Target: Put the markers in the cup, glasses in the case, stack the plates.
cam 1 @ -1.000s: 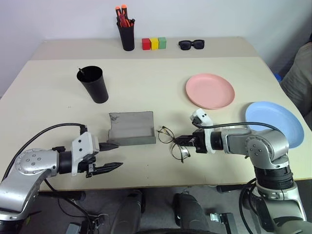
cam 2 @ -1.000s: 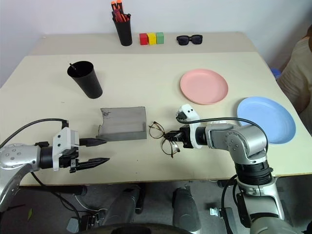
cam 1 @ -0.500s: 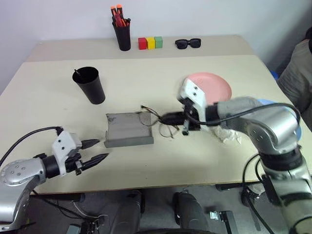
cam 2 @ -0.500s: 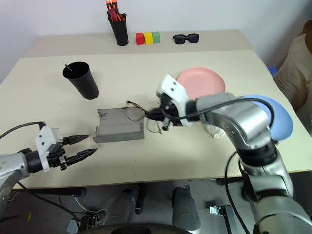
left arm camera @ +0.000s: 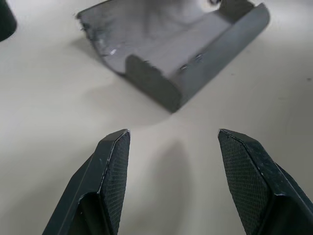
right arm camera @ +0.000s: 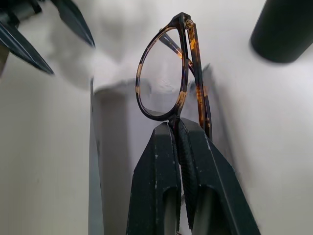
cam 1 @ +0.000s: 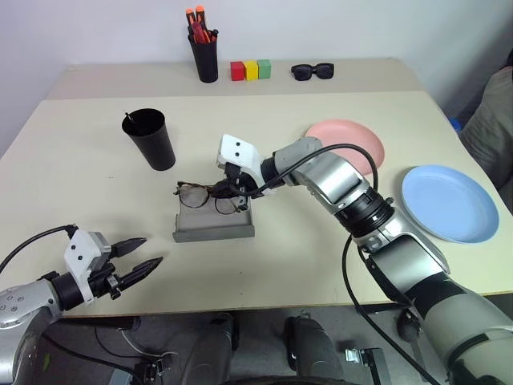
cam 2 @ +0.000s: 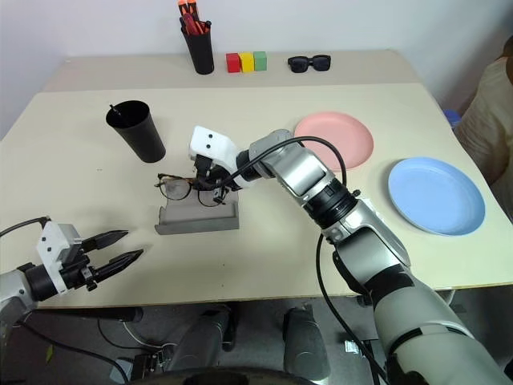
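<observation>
My right gripper (cam 1: 230,188) is shut on the bridge of the tortoiseshell-framed glasses (cam 1: 196,192), holding them just over the open grey case (cam 1: 213,223). In the right wrist view the glasses (right arm camera: 164,83) stand up from the closed fingers (right arm camera: 161,161), with the case (right arm camera: 115,161) under them. My left gripper (cam 1: 138,255) hovers open and holds nothing, near the table's front left edge, short of the case (left arm camera: 171,54). The tall black cup (cam 1: 150,138) stands behind the case to the left, with a marker's tip (cam 1: 127,118) showing at its rim. The pink plate (cam 1: 353,143) and the blue plate (cam 1: 449,202) lie apart on the right.
At the back stand a narrow black cup of orange-capped markers (cam 1: 205,50), three coloured blocks (cam 1: 252,70) and black sunglasses (cam 1: 313,72). A person's sleeve (cam 1: 495,120) shows at the right edge. My left arm's cable (cam 1: 32,241) loops over the front left corner.
My right gripper lifted the glasses off the table and swung them left, from right of the case to over it. My left gripper drew back toward the front left edge, still open.
</observation>
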{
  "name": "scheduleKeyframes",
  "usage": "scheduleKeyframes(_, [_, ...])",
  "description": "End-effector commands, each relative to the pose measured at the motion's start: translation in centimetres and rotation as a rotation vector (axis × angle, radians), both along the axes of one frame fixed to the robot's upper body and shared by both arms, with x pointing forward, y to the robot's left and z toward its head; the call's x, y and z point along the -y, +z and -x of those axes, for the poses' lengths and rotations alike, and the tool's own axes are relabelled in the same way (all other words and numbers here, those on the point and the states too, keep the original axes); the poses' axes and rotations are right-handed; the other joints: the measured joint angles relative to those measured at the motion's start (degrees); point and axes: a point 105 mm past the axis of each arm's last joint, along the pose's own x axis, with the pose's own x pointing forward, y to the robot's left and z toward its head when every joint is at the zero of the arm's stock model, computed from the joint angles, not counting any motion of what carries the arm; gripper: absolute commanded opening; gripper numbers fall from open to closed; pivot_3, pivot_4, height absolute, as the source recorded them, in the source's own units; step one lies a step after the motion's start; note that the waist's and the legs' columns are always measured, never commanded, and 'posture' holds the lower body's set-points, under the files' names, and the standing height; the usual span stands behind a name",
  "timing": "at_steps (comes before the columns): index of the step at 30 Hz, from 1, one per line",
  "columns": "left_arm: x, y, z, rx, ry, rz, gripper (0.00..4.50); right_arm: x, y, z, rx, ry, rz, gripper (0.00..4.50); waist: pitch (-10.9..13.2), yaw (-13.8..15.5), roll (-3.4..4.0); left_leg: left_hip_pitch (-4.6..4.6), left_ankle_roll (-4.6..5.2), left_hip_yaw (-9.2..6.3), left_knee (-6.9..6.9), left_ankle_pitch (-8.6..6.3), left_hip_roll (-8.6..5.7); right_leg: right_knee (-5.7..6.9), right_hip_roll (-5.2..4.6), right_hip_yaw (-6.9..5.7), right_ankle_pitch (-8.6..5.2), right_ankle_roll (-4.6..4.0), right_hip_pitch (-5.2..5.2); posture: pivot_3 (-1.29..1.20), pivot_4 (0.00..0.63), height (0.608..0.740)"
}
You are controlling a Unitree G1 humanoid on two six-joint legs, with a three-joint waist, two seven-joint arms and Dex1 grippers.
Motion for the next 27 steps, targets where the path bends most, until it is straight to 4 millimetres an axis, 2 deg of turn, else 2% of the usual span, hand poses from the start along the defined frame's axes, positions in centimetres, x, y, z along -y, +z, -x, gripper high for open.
scheduleKeyframes(1, [0.0, 1.4, 0.2, 0.063, 0.006, -0.006, 2.93, -0.3, 0.4, 1.0, -0.002, 0.050, -0.008, 0.03, 0.00, -0.02, 0.00, 0.00, 0.00, -0.01, 0.00, 0.00, 0.02, 0.00, 0.04, 0.00, 0.00, -0.01, 0.00, 0.00, 0.150, 0.740])
scheduleKeyframes(4, [0.0, 1.2, 0.3, 0.062, 0.006, -0.005, 2.93, 0.1, -0.6, 1.0, -0.012, 0.044, 0.021, 0.03, 0.00, -0.02, 0.00, 0.00, 0.00, 0.00, -0.01, 0.00, 0.03, 0.00, 0.05, 0.02, 0.00, -0.01, -0.02, 0.00, 0.150, 0.740])
scheduleKeyframes(5, [0.0, 1.2, 0.3, 0.063, 0.006, -0.006, 2.93, 0.2, -0.9, 1.0, -0.013, 0.041, 0.029, 0.65, 0.00, -0.02, 0.00, 0.00, 0.00, 0.01, -0.01, 0.00, 0.02, 0.00, 0.05, 0.01, 0.00, -0.01, -0.02, 0.00, 0.150, 0.740])
scheduleKeyframes(6, [0.0, 1.2, 0.2, 0.064, 0.005, -0.006, 2.93, 0.3, -1.2, 1.0, -0.013, 0.039, 0.034, 0.93, 0.00, -0.01, 0.00, 0.00, -0.01, 0.02, -0.01, 0.00, 0.02, 0.00, 0.05, 0.01, 0.00, -0.01, -0.02, 0.00, 0.150, 0.740])
scheduleKeyframes(9, [0.0, 1.2, 0.1, 0.070, 0.003, -0.008, 2.93, 0.3, -1.2, 0.9, -0.005, 0.035, 0.031, 2.37, 0.00, -0.01, 0.00, 0.00, -0.01, 0.02, -0.01, 0.00, 0.02, 0.00, 0.05, 0.01, 0.00, -0.01, -0.03, 0.00, 0.150, 0.740])
scheduleKeyframes(12, [0.0, 1.5, -0.2, 0.083, 0.002, -0.004, 2.93, 0.3, -0.7, 1.0, 0.006, 0.038, 0.007, 3.99, 0.00, 0.00, 0.00, 0.00, -0.01, 0.02, -0.01, 0.00, 0.02, 0.00, 0.05, 0.01, 0.00, -0.01, -0.03, 0.00, 0.150, 0.740])
scheduleKeyframes(13, [0.0, 2.0, -0.7, 0.098, 0.015, 0.017, 2.93, 0.2, 0.4, 1.2, 0.020, 0.048, -0.034, 4.46, 0.00, 0.06, 0.01, 0.00, -0.01, 0.02, -0.01, 0.00, 0.02, 0.00, 0.05, 0.01, 0.00, -0.01, -0.03, 0.00, 0.150, 0.740])
scheduleKeyframes(16, [-0.1, 3.5, -3.2, 0.116, 0.096, 0.099, 2.93, 0.7, 2.7, 1.8, 0.060, 0.065, -0.129, 4.46, 0.01, 0.60, 0.02, -0.01, -0.01, -0.01, 0.00, 0.00, 0.01, 0.02, 0.05, 0.01, 0.00, 0.00, -0.03, 0.00, 0.150, 0.740])
scheduleKeyframes(18, [0.1, 4.3, -5.0, 0.110, 0.148, 0.150, 2.39, 1.3, 3.3, 2.1, 0.081, 0.060, -0.159, 4.50, -0.02, 0.59, -0.03, 0.02, -0.02, -0.08, 0.04, 0.02, -0.01, 0.04, 0.08, -0.01, 0.04, 0.07, 0.04, 0.00, 0.150, 0.740])
scheduleKeyframes(20, [1.0, 5.0, -6.9, 0.093, 0.160, 0.182, 1.63, 1.9, 3.6, 2.4, 0.098, 0.051, -0.185, 4.50, -0.03, 0.48, -0.05, 0.03, -0.02, -0.06, 0.08, 0.03, -0.09, 0.04, 0.10, -0.01, 0.13, 0.23, 0.09, 0.00, 0.150, 0.740])
scheduleKeyframes(23, [2.4, 6.3, -9.0, 0.116, 0.156, 0.179, 0.04, 2.7, 3.6, 2.8, 0.131, 0.041, -0.199, 4.50, -0.03, 0.37, -0.05, 0.07, 0.09, -0.05, 0.09, 0.10, -0.14, 0.06, 0.14, -0.02, 0.16, 0.30, 0.36, 0.00, 0.150, 0.740])
scheduleKeyframes(27, [6.3, 8.2, -13.9, 0.137, 0.135, 0.141, 0.04, 5.3, 3.3, 3.6, 0.223, -0.021, -0.231, 4.50, -0.02, 1.20, -0.10, 0.07, 0.07, -0.03, 0.15, 0.16, -0.16, 0.11, 0.22, -0.13, 0.19, 0.36, 0.48, 0.00, 0.150, 0.740])
